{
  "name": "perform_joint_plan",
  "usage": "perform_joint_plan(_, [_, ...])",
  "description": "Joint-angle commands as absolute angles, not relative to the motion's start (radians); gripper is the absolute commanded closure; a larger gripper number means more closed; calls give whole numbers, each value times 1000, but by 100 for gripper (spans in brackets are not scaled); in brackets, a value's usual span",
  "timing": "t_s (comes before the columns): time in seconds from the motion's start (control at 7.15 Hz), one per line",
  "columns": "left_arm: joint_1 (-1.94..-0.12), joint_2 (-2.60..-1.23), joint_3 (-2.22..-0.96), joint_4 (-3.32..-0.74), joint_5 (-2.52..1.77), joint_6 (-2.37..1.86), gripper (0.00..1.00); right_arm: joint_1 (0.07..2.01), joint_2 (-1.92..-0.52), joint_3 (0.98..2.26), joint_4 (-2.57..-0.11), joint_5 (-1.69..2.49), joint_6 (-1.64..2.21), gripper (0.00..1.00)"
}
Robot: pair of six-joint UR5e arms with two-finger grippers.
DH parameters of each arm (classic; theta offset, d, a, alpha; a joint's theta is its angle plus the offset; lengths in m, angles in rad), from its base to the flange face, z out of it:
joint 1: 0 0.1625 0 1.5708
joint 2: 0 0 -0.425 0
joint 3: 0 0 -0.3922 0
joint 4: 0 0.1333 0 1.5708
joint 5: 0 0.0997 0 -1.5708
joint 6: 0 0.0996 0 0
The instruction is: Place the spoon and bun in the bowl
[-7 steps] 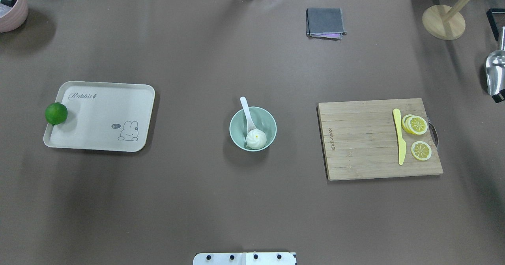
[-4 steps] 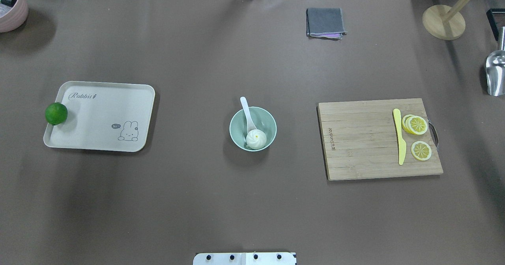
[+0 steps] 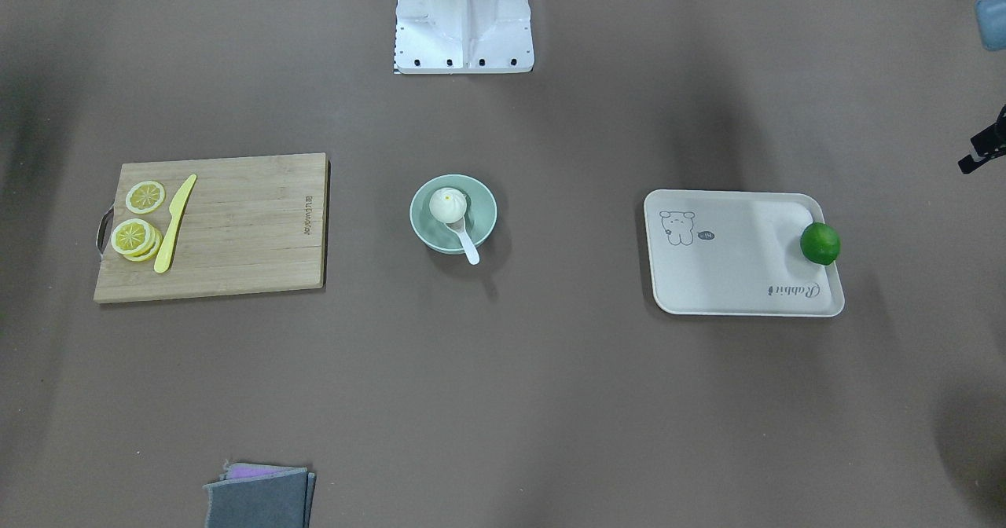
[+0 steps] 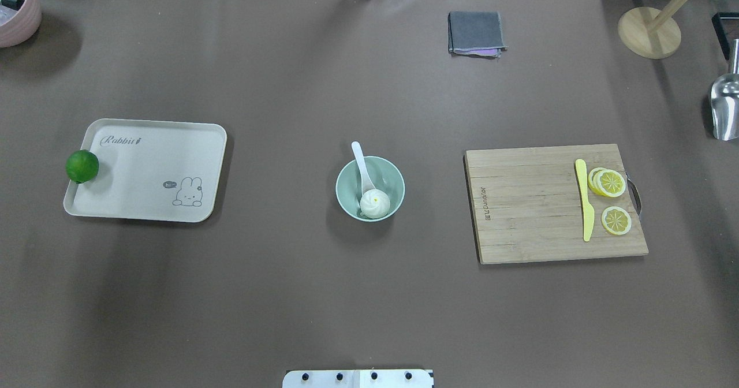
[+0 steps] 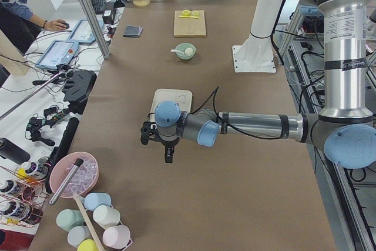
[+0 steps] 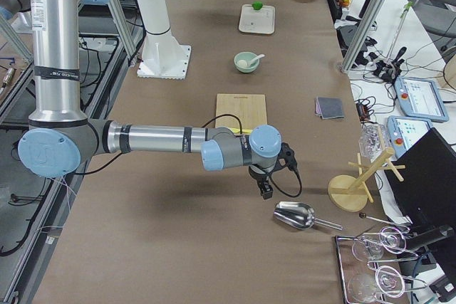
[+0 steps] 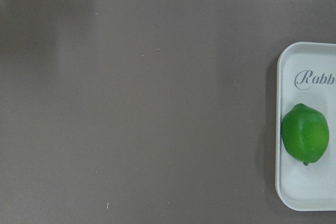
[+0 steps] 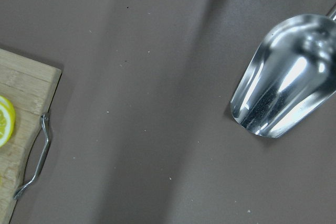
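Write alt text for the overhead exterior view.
A mint-green bowl at mid-table holds a white bun and a spoon whose handle pokes over the far rim. Left lies a tray with a lime; right, a cutting board with lemon slices and a yellow knife.

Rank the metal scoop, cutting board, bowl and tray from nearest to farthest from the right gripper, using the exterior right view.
From the right gripper:
1. metal scoop, just beside it at the near end.
2. cutting board, mid-table, behind the arm.
3. bowl, beyond the board.
4. tray, toward the far end.

Tray: "Rabbit" script, "hi" bubble. Cutting board: brand mark, illegible.
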State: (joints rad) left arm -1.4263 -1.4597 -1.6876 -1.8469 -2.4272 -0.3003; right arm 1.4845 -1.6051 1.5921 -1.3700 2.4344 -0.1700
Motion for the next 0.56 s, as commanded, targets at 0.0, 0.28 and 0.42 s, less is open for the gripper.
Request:
perform_joint_plan(0.0, [-1437,-1457,-1687,-1844,-2402,-296,1,1505,-1609,1595,-1371,2451,-167,0])
perform_joint_plan(0.28, [-1442,-1419,-1689,-1845,-2396,-293,1,1522,-1632,1588,-1364,2439,-172,0])
perform_joint_plan(0.42, [-1445,-1417,-1698,-1845,-2399,-293,1,1541,-1641,1597,-1364,2445,-175,0])
